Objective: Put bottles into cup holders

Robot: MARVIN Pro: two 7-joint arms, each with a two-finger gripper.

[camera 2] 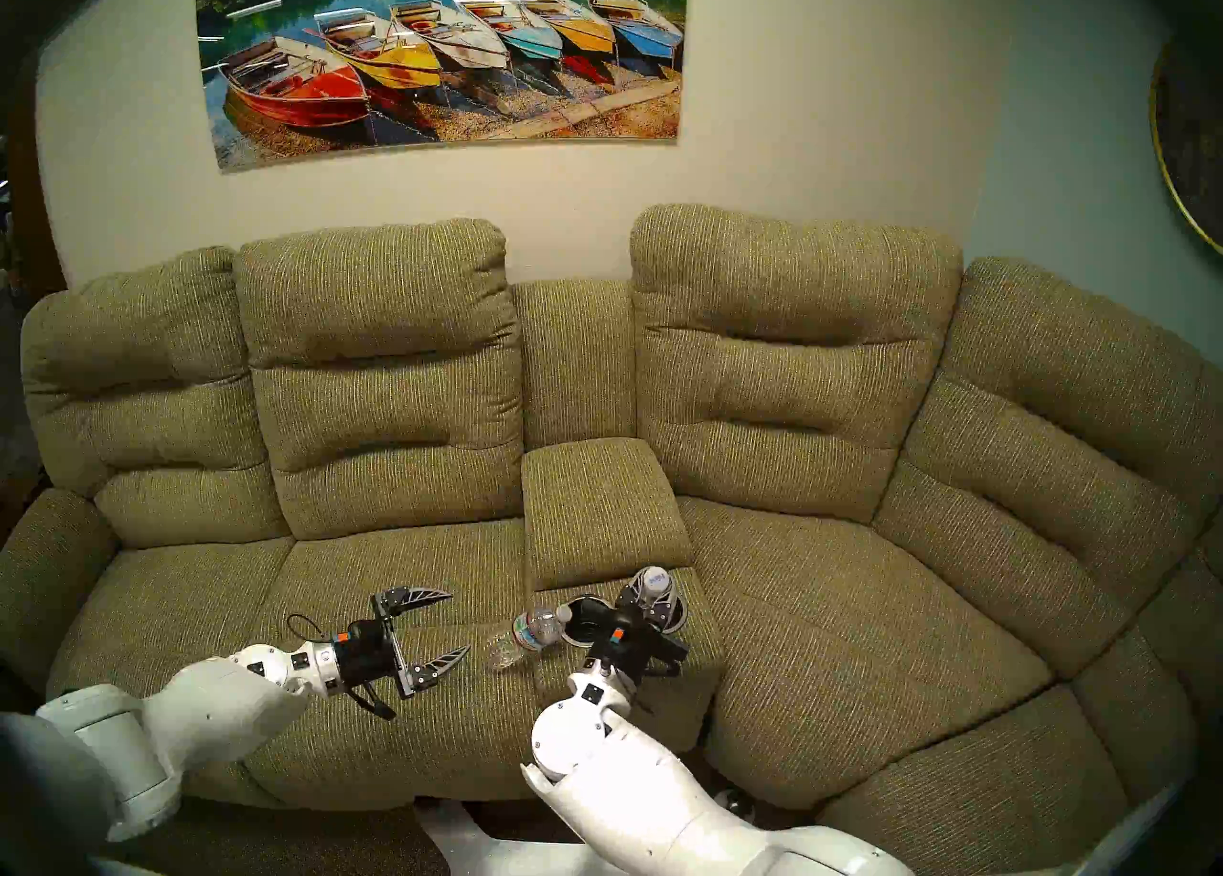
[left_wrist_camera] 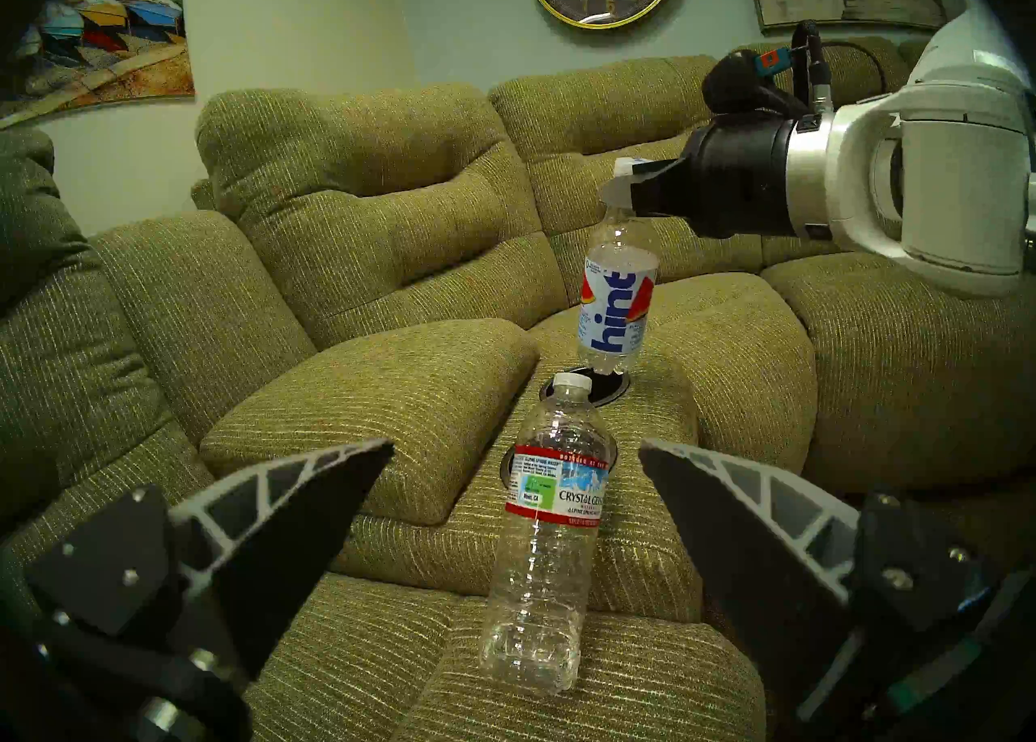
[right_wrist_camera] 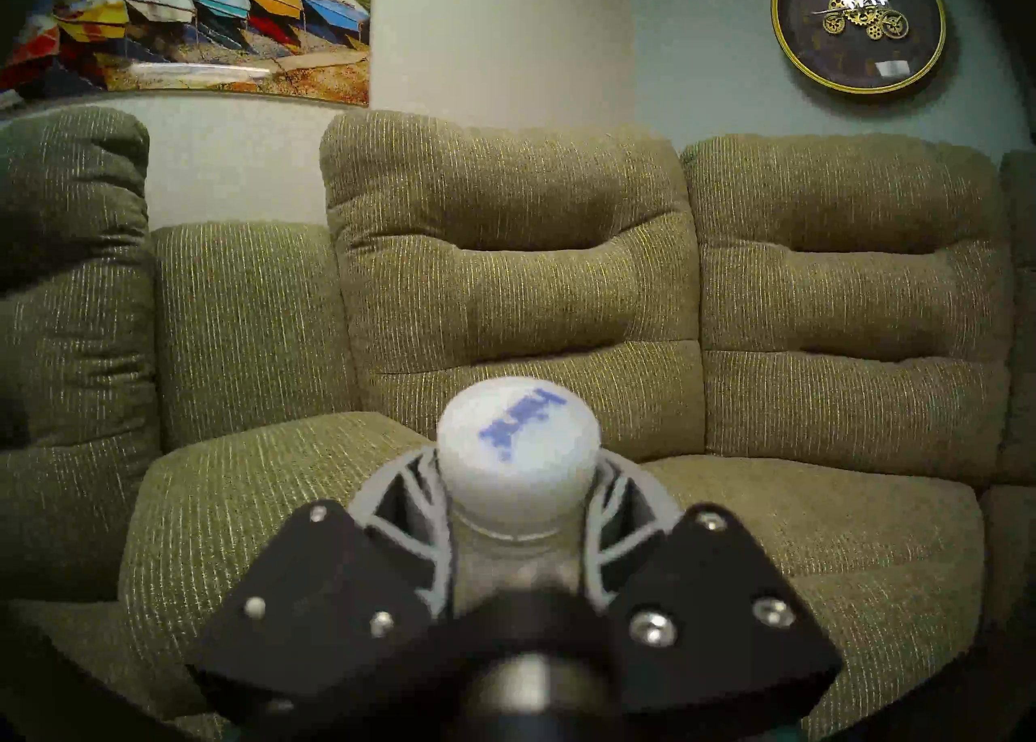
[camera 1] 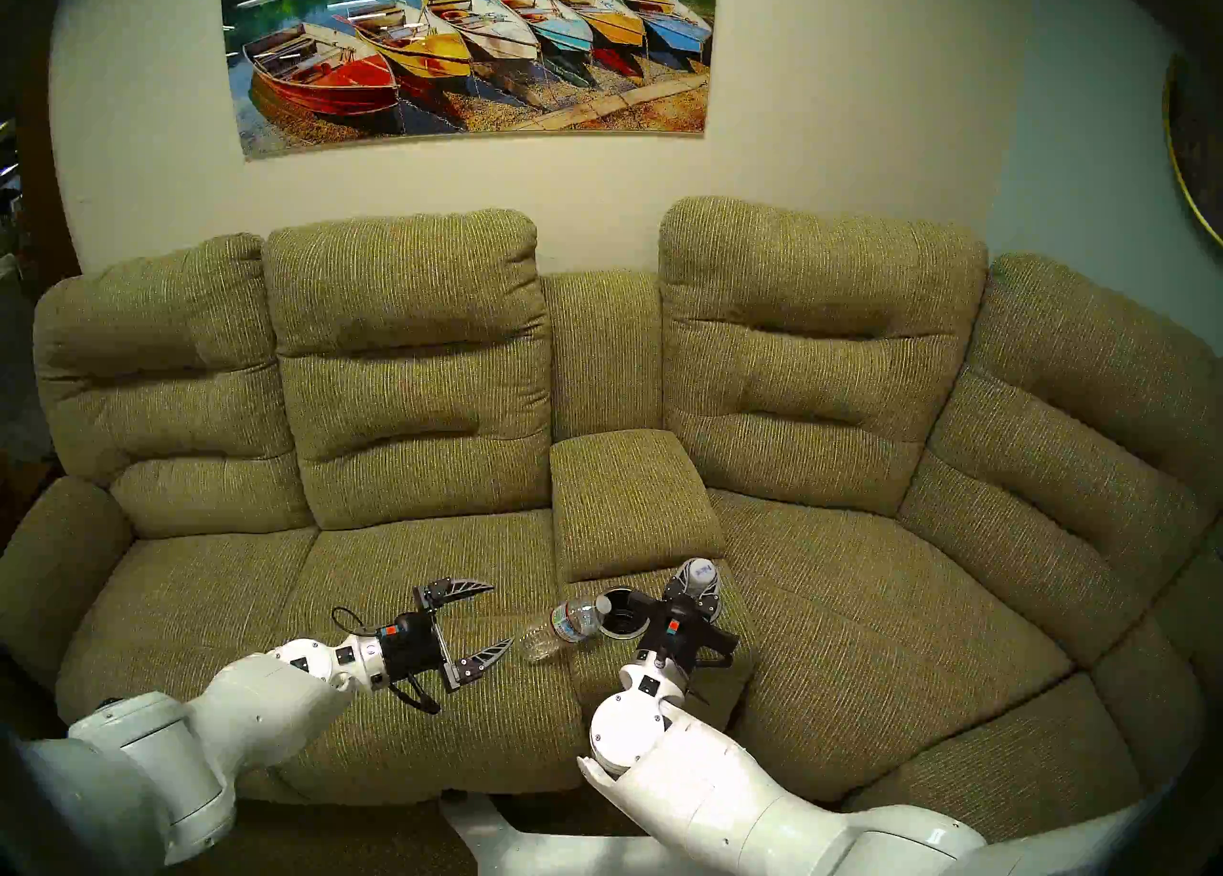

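My right gripper was clamped on the neck of the Hint bottle, just under its white cap, holding it upright. Its base was at the mouth of the right cup holder, on the side of the console toward the right seat; whether it touched the well's bottom I could not tell. My left gripper hung over the left seat cushion with its jaws spread wide and nothing between them, pointing toward the console. Just past its fingertips lay the Crystal Geyser bottle, tipped on its side, its base on the left seat cushion and its body leaning up over the console's left edge. Its capped end rested at the silver rim of the left cup holder, whose black well stood open. Both holders sat side by side near the front edge of the console of the olive sofa, in front of the padded armrest lid.
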